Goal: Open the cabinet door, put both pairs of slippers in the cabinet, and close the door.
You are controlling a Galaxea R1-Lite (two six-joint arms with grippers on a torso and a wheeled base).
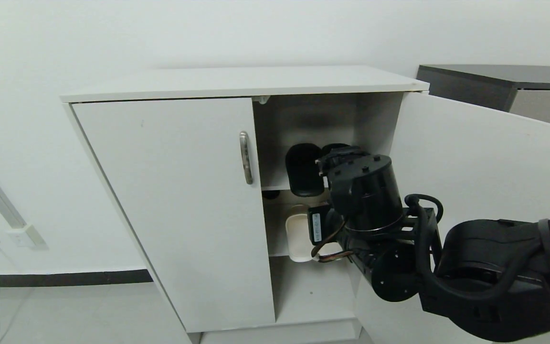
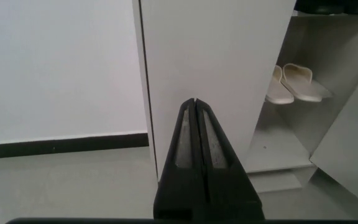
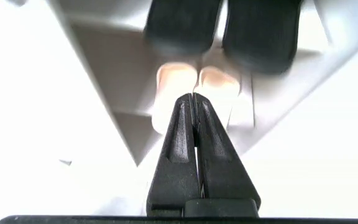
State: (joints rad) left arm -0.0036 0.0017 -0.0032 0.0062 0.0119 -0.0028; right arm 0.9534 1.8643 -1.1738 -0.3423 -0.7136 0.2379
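- Right fingers (image 3: pixel 180 143) are seen pressed together, empty; left fingers (image 2: pixel 183 143) likewise.
- Black slippers (image 3: pixel 185 25) and cream slippers (image 3: pixel 215 84) are shelved just beyond the right fingers.
- Open cabinet door (image 1: pixel 470 157) is judged light, stiff and hinged; best pushed near its free edge.

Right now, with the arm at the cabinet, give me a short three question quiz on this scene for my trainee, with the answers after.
1. True or false: both doors of the cabinet stand open.
2. Where do the white slippers sit relative to the black slippers? A. on the shelf above; B. on the shelf below; C. on the same shelf.
3. Fill in: the jaws of the right gripper are ____.
Key: 1. False: the right door is open, the left door is shut. 2. B. 3. shut, holding nothing.
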